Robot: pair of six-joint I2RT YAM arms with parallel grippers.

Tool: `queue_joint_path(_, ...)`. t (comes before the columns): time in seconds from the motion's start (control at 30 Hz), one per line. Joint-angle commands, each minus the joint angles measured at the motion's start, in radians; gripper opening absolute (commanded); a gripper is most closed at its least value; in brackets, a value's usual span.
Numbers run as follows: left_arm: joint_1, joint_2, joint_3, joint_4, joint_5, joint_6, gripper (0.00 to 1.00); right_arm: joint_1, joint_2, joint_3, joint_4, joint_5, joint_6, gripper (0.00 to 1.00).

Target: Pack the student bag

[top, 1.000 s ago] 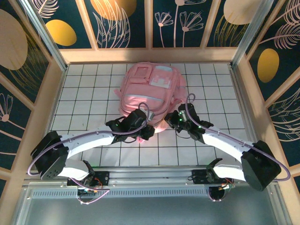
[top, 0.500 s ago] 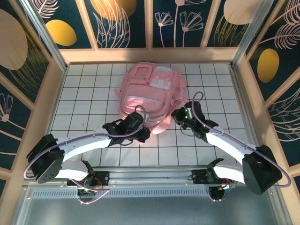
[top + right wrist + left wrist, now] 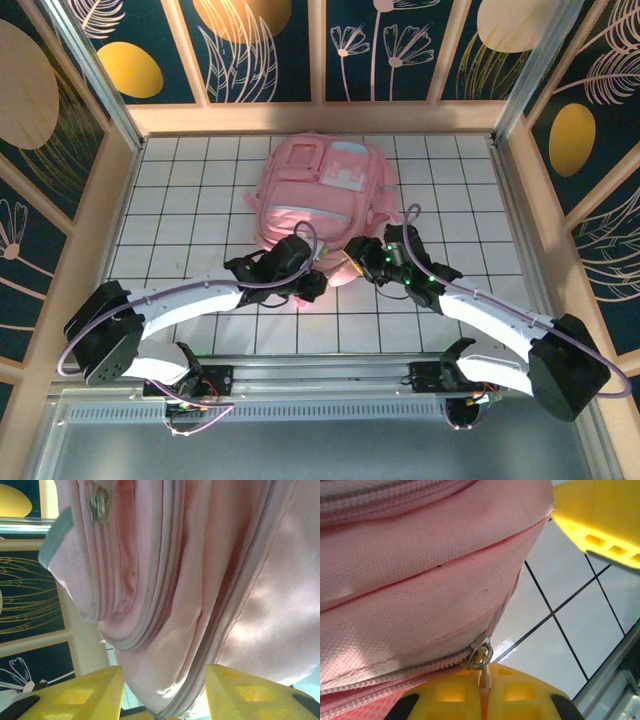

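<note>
Student bag point(image 3: 322, 185) lying flat at the far middle of the desk point(image 3: 180, 210). Left pincer point(image 3: 482, 692) clamped on the zipper pull point(image 3: 481, 659) at the near edge, presumably to run the zip. Right pincer point(image 3: 162, 685), jaws apart, straddles a fabric fold, likely to steady it.

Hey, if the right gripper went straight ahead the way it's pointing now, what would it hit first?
The student bag: its pink zippered fabric lies right ahead of the right gripper, with a fold seemingly between its parted jaws, though depth is unclear.
</note>
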Motion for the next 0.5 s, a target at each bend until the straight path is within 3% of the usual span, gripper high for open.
queue_joint_path(0.0,-0.014,0.01,0.046,0.04,0.044,0.001,0.0,0.021,0.004,0.005,0.07,-0.025,0.066,0.47)
queue_joint_path(0.13,-0.023,0.014,0.057,0.043,0.045,-0.004,0.0,0.021,0.053,0.03,0.079,-0.027,0.065,0.46)
queue_joint_path(0.23,-0.024,0.009,0.062,0.043,0.044,-0.007,0.0,0.02,0.091,0.039,0.094,-0.02,0.058,0.4)
queue_joint_path(0.4,-0.024,0.001,0.056,0.018,0.022,0.001,0.0,0.006,0.113,0.07,0.06,0.019,0.012,0.08)
queue_joint_path(0.47,-0.024,-0.008,0.047,0.005,0.004,0.005,0.0,-0.004,0.103,0.088,0.025,0.054,-0.021,0.0)
